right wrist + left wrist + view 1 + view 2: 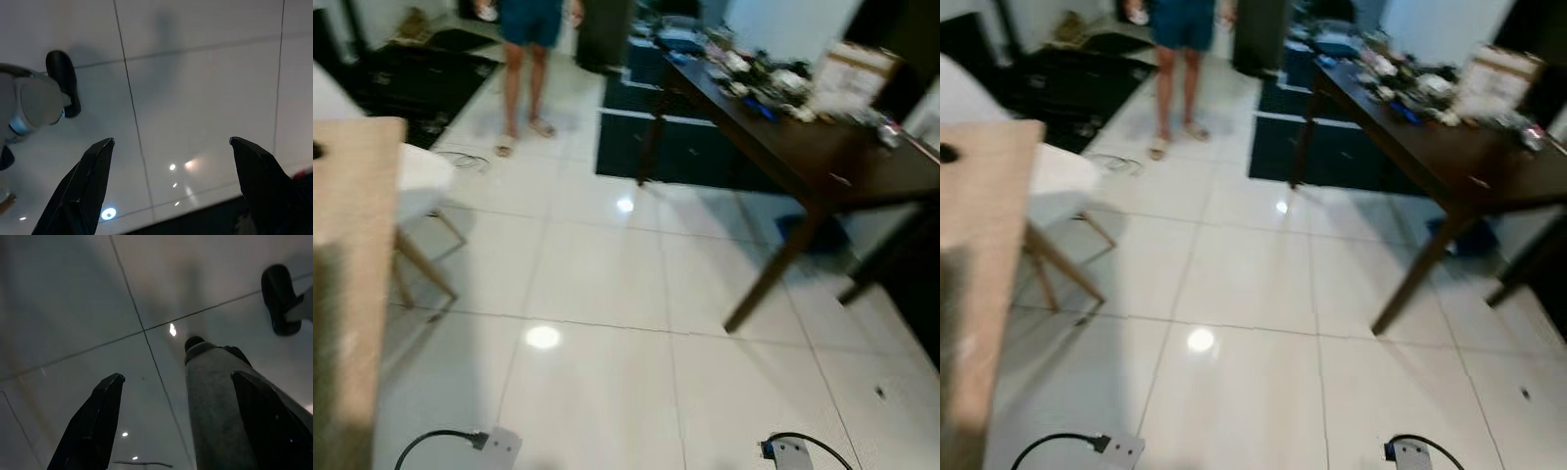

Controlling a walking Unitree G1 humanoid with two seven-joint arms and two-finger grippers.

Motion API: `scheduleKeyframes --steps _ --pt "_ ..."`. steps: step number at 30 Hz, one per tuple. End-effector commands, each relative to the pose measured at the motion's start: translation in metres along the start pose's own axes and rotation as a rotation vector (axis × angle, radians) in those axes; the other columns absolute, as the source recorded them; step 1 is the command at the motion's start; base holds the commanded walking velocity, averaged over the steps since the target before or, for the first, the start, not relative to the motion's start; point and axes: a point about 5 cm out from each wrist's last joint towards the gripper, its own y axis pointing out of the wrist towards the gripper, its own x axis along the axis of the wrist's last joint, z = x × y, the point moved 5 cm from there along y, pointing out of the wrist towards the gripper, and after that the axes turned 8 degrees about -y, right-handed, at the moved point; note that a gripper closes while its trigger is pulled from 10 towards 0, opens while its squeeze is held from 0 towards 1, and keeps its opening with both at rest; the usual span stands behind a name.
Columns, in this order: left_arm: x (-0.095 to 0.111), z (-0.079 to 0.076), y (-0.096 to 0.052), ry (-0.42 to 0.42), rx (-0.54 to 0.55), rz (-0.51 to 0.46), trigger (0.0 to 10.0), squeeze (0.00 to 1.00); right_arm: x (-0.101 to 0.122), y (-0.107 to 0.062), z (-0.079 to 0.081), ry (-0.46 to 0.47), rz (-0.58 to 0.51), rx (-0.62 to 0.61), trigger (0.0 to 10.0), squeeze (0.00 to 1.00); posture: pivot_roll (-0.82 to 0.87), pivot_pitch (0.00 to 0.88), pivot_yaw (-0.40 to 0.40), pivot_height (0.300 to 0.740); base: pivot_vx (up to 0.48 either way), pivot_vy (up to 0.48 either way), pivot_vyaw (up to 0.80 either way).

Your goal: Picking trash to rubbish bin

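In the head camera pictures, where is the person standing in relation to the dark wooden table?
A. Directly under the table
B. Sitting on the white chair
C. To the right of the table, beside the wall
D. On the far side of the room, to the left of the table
D: the person stands on the white tile floor at the far end, left of the dark wooden table with clutter on it.

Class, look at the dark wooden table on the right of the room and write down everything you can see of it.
The dark wooden table looks like dark brown wood with a long rectangular top and slim legs that slant outward. It stands on the white tiled floor, running from the far middle of the room towards the near right. Its far end is crowded with small blurred clutter, and a white and tan box stands upright on it. Its near end lies bare.
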Motion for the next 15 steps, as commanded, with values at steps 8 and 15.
scheduleKeyframes --steps 8,15 --pt "-0.0234 -0.0089 -0.0022 -0.001 -0.016 0.074 10.0 0.00 -0.0038 -0.0003 -0.0015 -0.027 0.012 0.000 10.0 0.00 0.10 0.098 -0.087 0.740 0.000 0.000 -0.79" --pt "-0.0263 -0.0089 -0.0027 -0.001 -0.013 0.078 10.0 0.00 -0.0059 -0.0004 -0.0006 -0.055 0.017 0.009 10.0 0.00 0.09 0.099 -0.096 0.740 0.000 0.000 -0.79"
